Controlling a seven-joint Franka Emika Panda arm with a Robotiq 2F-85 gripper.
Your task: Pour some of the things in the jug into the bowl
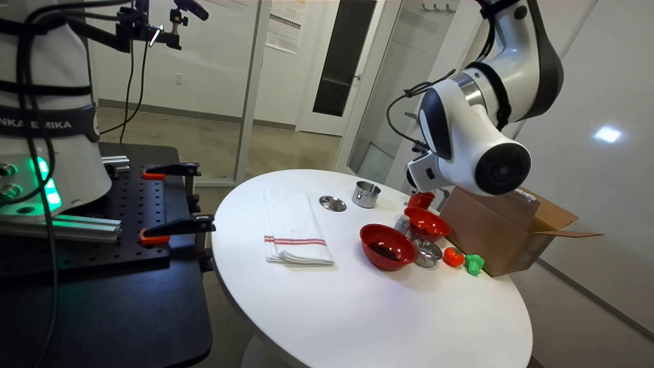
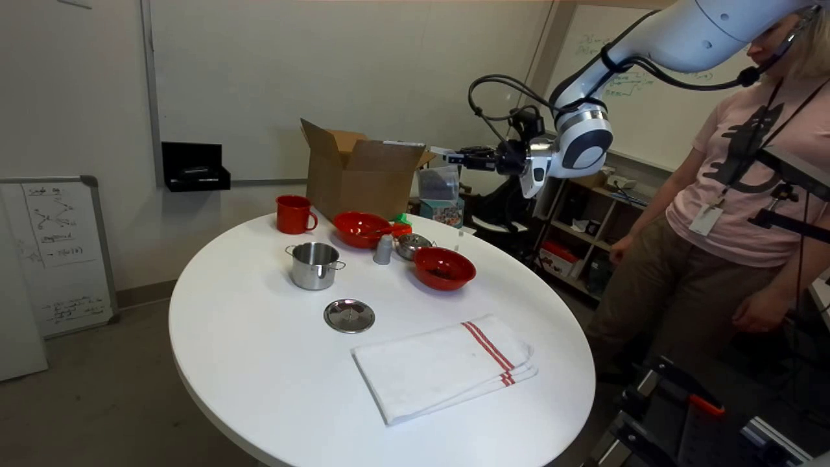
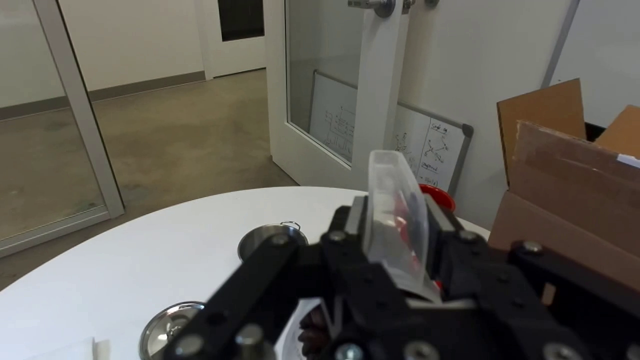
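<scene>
1. Probably done: some pouring, since dark brown pieces [image 2: 443, 272] lie in the deeper, darker red bowl, nearer the middle of the round white table [image 2: 246, 363] in an exterior view.
2. The black gripper [image 2: 454, 156] is clamped on a clear plastic jug [image 3: 396, 215], seemingly by its handle, raised higher than the tabletop; its tilt cannot be told.
3. Likely left: setting it down; brown chunks [image 3: 314, 334] under the jaws in the wrist view are apparently inside it.
4. Counted: one jug; two red bowls, the rear red bowl [image 2: 350, 239] nearer the far edge; one each of red mug [image 2: 293, 215], steel pot [image 2: 314, 277], flat silvery lid [image 2: 349, 318], knobbed metal dish [image 2: 412, 248], grey tapered shaker [image 2: 384, 250], red tomato [image 1: 453, 256], green lump [image 1: 474, 265], red-striped white towel [image 2: 428, 373], brown cardboard box [image 2: 363, 188].
</scene>
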